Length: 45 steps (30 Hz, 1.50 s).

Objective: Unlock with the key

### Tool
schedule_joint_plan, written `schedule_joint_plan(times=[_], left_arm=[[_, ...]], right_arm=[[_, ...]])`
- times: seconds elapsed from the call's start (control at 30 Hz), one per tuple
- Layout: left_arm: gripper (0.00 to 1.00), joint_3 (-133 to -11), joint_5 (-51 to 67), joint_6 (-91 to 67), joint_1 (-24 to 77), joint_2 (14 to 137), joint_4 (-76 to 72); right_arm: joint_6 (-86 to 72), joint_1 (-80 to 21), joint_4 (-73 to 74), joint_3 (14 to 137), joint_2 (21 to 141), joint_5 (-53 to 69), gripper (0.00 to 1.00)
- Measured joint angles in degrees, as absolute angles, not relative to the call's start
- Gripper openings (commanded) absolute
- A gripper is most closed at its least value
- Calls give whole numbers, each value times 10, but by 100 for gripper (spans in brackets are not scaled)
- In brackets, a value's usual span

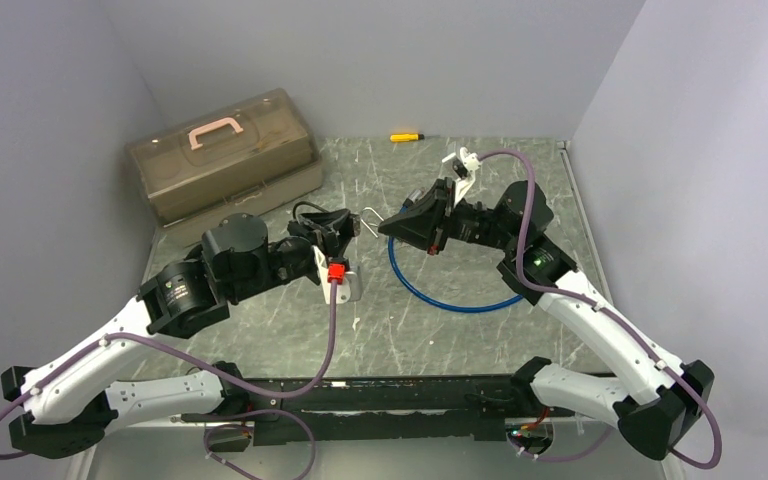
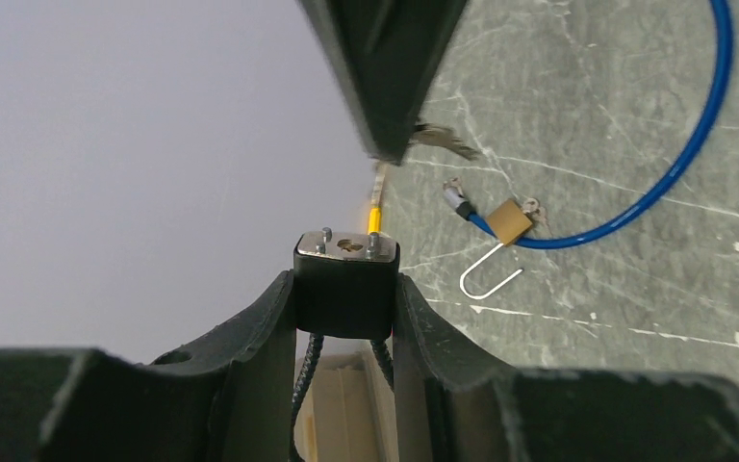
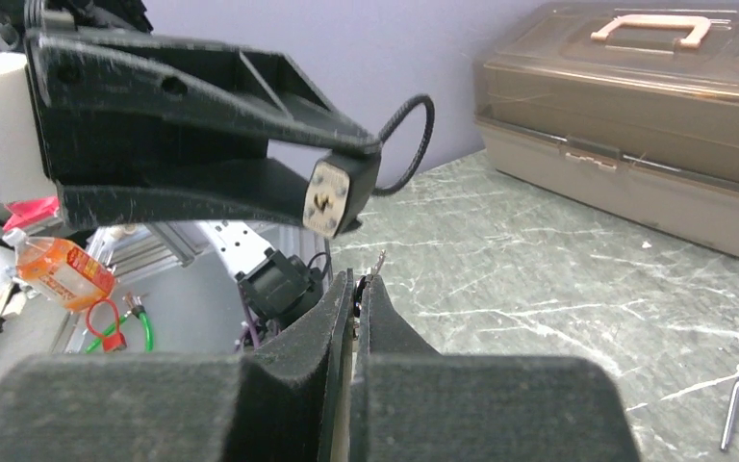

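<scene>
Brown toolbox point(image 1: 225, 160) and small yellow tool point(image 1: 406, 136) rest on the table point(image 1: 440, 340)

place: lab test cell | cue: plain grey walls point(image 1: 360, 60), marbled tabletop point(image 1: 440, 335)

The lock point(image 2: 346, 289) sits between the fingers of the left pincer point(image 1: 348, 228), up off the table point(image 1: 520, 180), its keyhole end turned toward the right pincer point(image 3: 358, 289). The two pincers face each other tip to tip. The key point(image 3: 381, 260) pokes out of the right pincer's pressed-together tips, near the lock but apart from it. On the table under the right pincer lies a cable point(image 1: 450, 303) in a loop, with a small padlock point(image 2: 508, 221) at its ends, below the gap between the pincers. A box point(image 1: 225, 160) stands behind the left pincer, and a screwdriver point(image 1: 406, 136) lies behind the right one by the back wall.
</scene>
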State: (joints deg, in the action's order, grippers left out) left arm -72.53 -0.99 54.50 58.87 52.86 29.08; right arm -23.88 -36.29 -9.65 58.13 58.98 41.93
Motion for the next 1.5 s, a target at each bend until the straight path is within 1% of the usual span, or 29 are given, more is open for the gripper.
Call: schedule_joint_plan(times=[0.33,0.57,0.8,1.5], left_arm=[[0,-721,10,545,584,526,321],[0,-711,12,545,573,519,321],[0,-706,11,545,570,516,319],[0,-706,12,545,567,516,320]], right_arm=[[-262,-365,-87,627,612,414,0],[-260,-391,-77,639,627,411,0],[-249,-409,-59,640,634,405,0],[-244,-415,-60,640,643,406,0]])
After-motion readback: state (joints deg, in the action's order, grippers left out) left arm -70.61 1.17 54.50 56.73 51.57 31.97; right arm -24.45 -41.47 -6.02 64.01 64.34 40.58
